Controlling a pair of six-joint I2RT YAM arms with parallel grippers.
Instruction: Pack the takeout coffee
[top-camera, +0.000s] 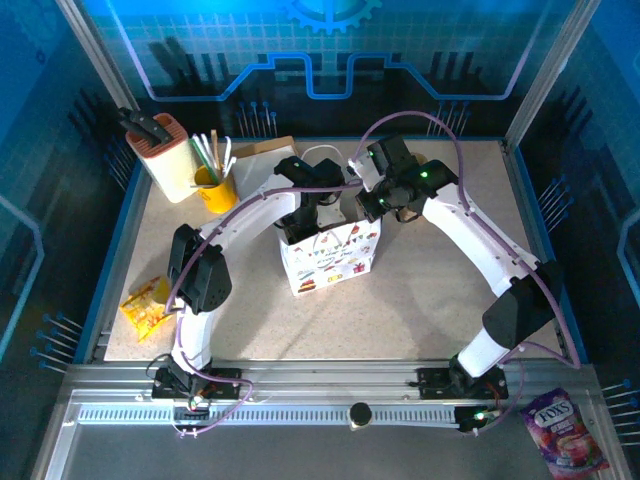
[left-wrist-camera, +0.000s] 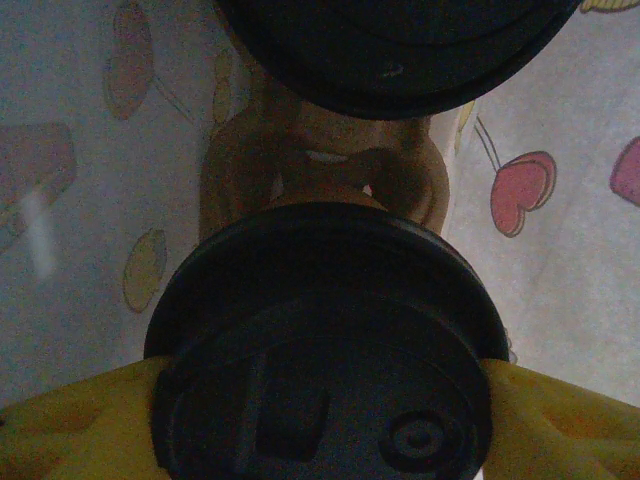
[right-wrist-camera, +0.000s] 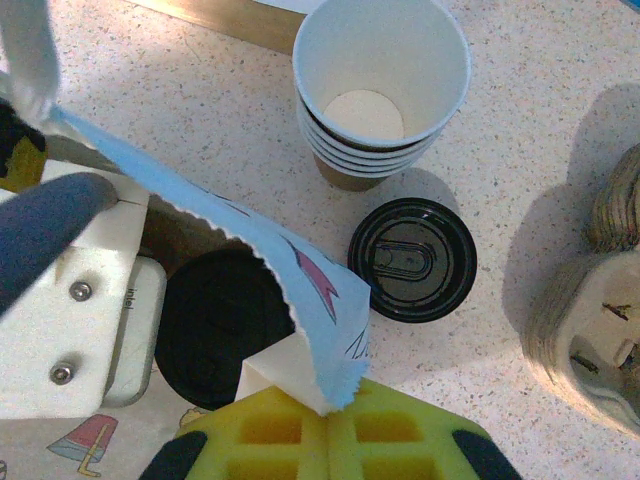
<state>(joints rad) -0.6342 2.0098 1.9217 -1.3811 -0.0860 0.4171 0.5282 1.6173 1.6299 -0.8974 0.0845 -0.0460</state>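
Observation:
The white printed paper bag (top-camera: 330, 258) stands mid-table. My left gripper (left-wrist-camera: 320, 420) is down inside it, its yellow pads (left-wrist-camera: 560, 415) pressed against both sides of a black-lidded takeout coffee cup (left-wrist-camera: 320, 340). A second lidded cup (left-wrist-camera: 400, 50) sits just beyond, with the tan pulp carrier (left-wrist-camera: 320, 165) between them. My right gripper (right-wrist-camera: 345, 405) is shut on the bag's serrated rim (right-wrist-camera: 300, 290), holding it open at the bag's right top corner (top-camera: 372, 212). In the right wrist view one black cup lid (right-wrist-camera: 225, 325) shows inside the bag.
Behind the bag are a stack of empty paper cups (right-wrist-camera: 380, 90), a loose black lid (right-wrist-camera: 412, 260) and spare pulp carriers (right-wrist-camera: 600, 300). A knife block (top-camera: 160, 150) and yellow mug (top-camera: 215, 188) stand back left. A yellow snack packet (top-camera: 145, 305) lies at the left edge.

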